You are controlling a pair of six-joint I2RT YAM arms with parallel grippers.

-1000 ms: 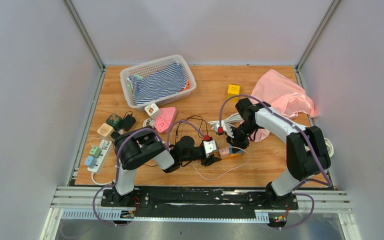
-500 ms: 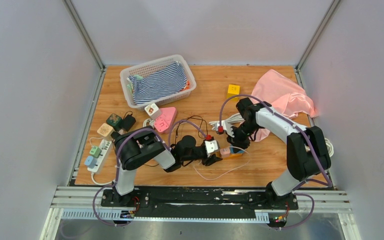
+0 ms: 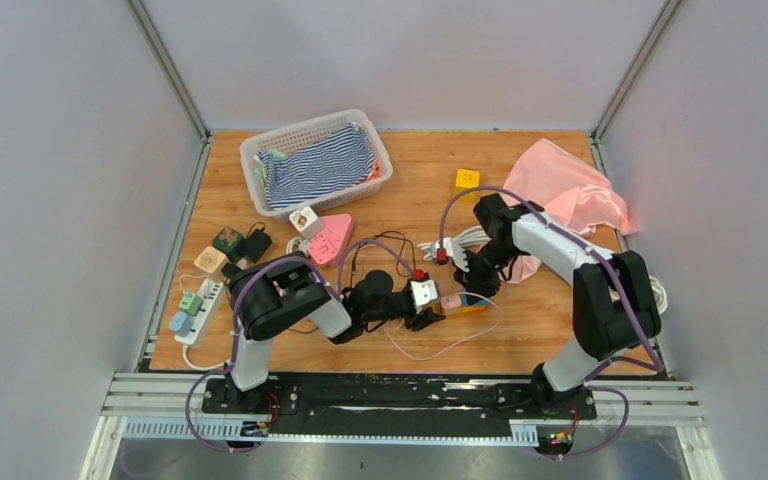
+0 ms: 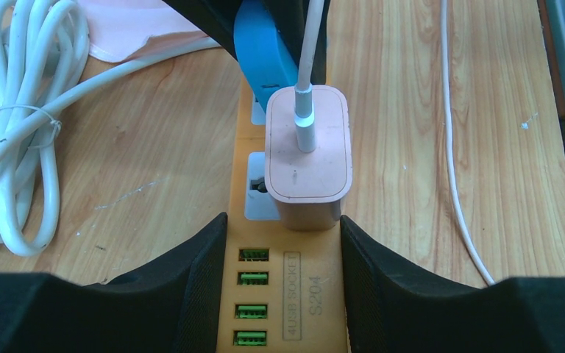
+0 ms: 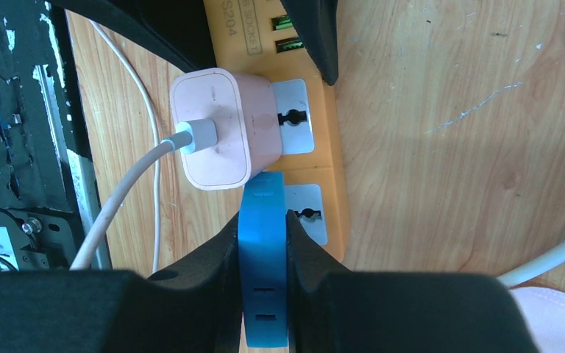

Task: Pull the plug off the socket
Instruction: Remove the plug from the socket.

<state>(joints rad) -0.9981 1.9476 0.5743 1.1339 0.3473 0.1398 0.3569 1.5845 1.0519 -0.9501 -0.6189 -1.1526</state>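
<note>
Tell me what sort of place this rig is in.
Probably a robot test cell: wooden table boxed in by plain grey panels, metal mounting rail at the near edge, props like a basket.

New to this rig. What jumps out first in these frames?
The orange power strip at mid-table, with a pink charger plugged into it, draws the eye. The left gripper clamps the strip's USB end from both sides, while the right gripper is shut on a blue plug just beyond the charger. Further back, a white basket with striped cloth sits far left and a pink cloth far right.
</note>
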